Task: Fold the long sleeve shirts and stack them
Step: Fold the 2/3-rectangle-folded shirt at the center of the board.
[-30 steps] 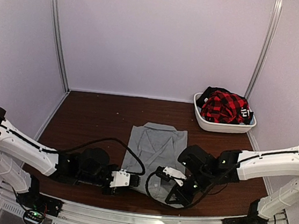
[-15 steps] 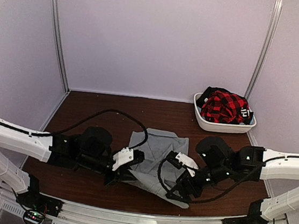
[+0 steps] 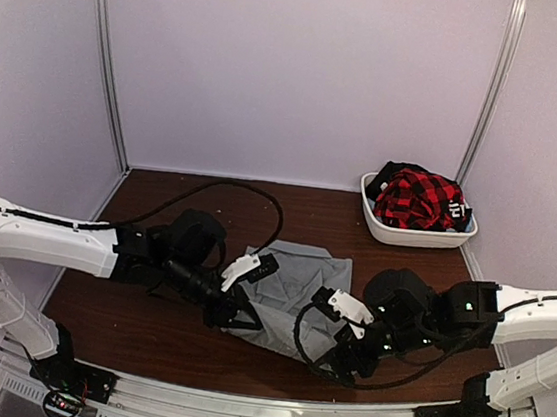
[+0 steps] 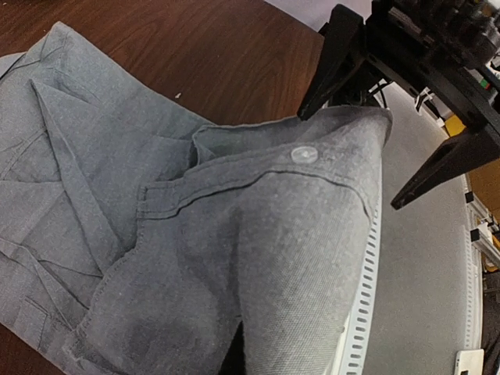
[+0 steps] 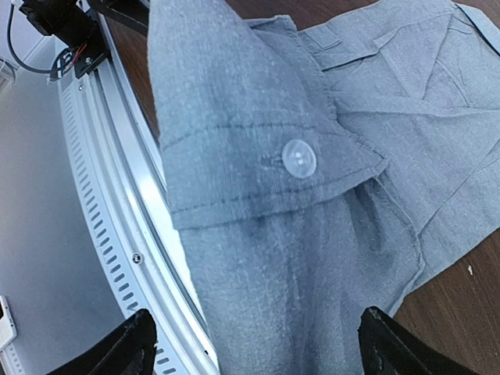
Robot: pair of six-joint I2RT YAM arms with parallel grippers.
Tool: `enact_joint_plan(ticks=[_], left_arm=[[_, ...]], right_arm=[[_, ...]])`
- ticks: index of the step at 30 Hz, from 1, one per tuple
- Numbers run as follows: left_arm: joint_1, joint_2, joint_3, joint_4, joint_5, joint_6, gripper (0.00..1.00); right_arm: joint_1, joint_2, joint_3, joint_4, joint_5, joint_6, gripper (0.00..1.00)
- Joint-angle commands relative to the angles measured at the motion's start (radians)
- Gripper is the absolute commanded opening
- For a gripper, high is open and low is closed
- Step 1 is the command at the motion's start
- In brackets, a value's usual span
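Currently: grey shirt part-lifted at mid-table, one arm on each side

- Grey shirt (image 3: 296, 276): plain light-grey cloth at the middle of the table (image 3: 157, 215). Its far part lies flat on the wood. Its near part is raised and bunched between the two arms.
- Left end effector (image 3: 252, 268): at the shirt's left edge, touching the cloth. In the left wrist view a raised fold fills the foreground and hides the fingers, so whether they are pressed together or spread cannot be told.
- Right end effector (image 3: 344, 322): at the shirt's near right corner, against the cloth. In the right wrist view two dark fingers (image 5: 141, 344) show at the bottom edge, spread well apart, and grey cloth fills the space between them.
- Button (image 5: 299, 158): pale and round, on a stitched band of the raised fold. The left wrist view also shows a pale button on such a band.
- White basket (image 3: 411, 234): far right corner of the table, well apart from the shirt.
- Red-and-black plaid garment (image 3: 415, 199): heaped in the basket with some dark cloth; its type cannot be told.
- Black cable (image 3: 221, 187): loops above the left arm.
- Metal rail (image 3: 256, 407): runs along the near edge of the table.
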Motion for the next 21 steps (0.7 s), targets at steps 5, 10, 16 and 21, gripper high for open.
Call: enact_joint_plan(ticks=[5, 10, 16, 21], left_arm=[[0.046, -0.046, -0.014, 0.059, 0.143, -0.056, 0.0], [0.049, -0.051, -0.029, 0.063, 0.166, -0.059, 0.0], [0.04, -0.116, -0.09, 0.006, 0.155, -0.065, 0.0], [-0.057, -0.156, -0.121, -0.067, 0.135, -0.114, 0.0]], right_arm=[[0.009, 0.028, 0.001, 0.003, 0.099, 0.004, 0.71], [0.01, 0.047, 0.011, 0.011, 0.056, -0.006, 0.36], [0.037, 0.018, -0.004, 0.023, -0.031, 0.036, 0.0], [0.073, -0.021, -0.022, 0.077, -0.172, 0.117, 0.0]])
